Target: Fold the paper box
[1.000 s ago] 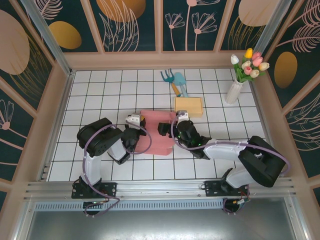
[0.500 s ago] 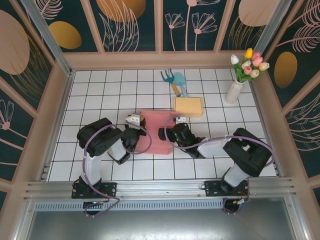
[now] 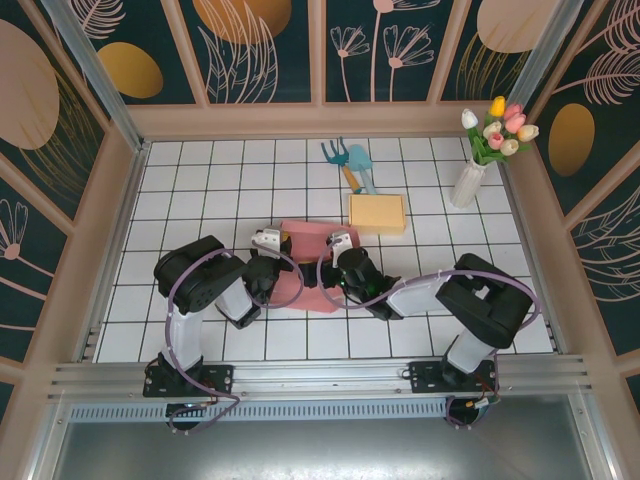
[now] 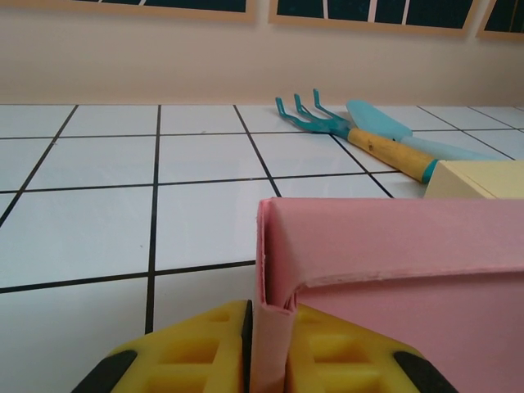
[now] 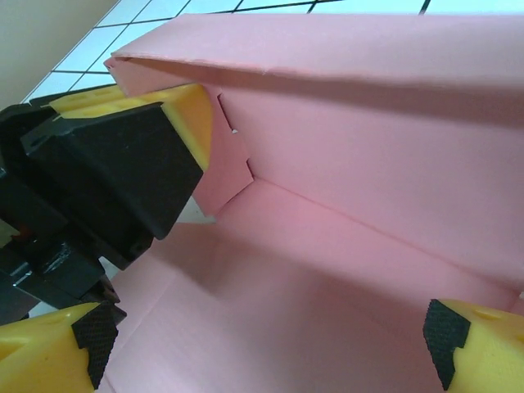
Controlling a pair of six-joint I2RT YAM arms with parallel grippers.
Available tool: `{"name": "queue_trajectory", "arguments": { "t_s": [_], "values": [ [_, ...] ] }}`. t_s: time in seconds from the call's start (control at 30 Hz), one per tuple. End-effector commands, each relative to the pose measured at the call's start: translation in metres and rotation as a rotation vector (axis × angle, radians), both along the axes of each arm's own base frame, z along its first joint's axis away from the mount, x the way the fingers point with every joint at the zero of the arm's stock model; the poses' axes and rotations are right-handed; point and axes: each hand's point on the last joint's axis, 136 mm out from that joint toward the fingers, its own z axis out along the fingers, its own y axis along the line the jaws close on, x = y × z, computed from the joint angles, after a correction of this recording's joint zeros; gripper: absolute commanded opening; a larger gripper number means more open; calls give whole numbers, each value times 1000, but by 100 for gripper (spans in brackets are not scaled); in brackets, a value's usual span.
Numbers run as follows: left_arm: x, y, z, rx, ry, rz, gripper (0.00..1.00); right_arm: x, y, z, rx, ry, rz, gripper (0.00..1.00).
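The pink paper box [image 3: 303, 238] lies partly folded on the white tiles between the two arms. My left gripper [image 3: 274, 266] is shut on the box's left wall: in the left wrist view the yellow fingers [image 4: 196, 354] pinch a doubled pink flap [image 4: 274, 327], and the rest of the box [image 4: 401, 254] runs off to the right. My right gripper [image 3: 331, 264] stands open over the inside of the box, its pads [image 5: 446, 337] wide apart above the pink floor [image 5: 311, 278]. The left gripper's black and yellow finger [image 5: 123, 160] shows at the far wall.
A yellow block [image 3: 377, 212] lies just behind the box, with a teal rake and trowel [image 3: 348, 163] beyond it. A white vase of tulips [image 3: 468, 178] stands at the back right. Wooden walls ring the tiled floor.
My right gripper has slid left, from the box's right edge to over its inside, staying open. The left gripper has kept its grip and place.
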Motion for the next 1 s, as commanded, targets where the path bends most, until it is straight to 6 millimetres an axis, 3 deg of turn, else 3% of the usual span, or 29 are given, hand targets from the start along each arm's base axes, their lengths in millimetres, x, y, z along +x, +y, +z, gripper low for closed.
{"name": "queue_trajectory", "arguments": {
  "t_s": [0.0,0.17,0.3,0.47,0.57,0.73,0.87,0.97],
  "values": [
    [3,0,7,-10,-25,8,18,2,-8,25,-15,-62,-35,99],
    [2,-3,7,-2,-26,-10,18,-4,-50,35,-175,-59,-118,99],
    [-2,-8,7,18,-34,-52,17,-5,-87,58,-307,-134,-171,99],
    [-10,-13,9,30,-63,-109,16,3,-126,68,-606,-262,-126,99],
    [-13,-14,10,35,-77,-128,15,4,-139,73,-741,-347,-35,99],
    [-18,-12,12,22,-102,-139,15,22,-150,89,-699,-453,10,94],
    [-20,-11,13,22,-110,-141,15,21,-145,101,-680,-600,199,94],
    [-21,-11,13,22,-110,-145,15,25,-152,98,-731,-607,306,92]
  ]
}}
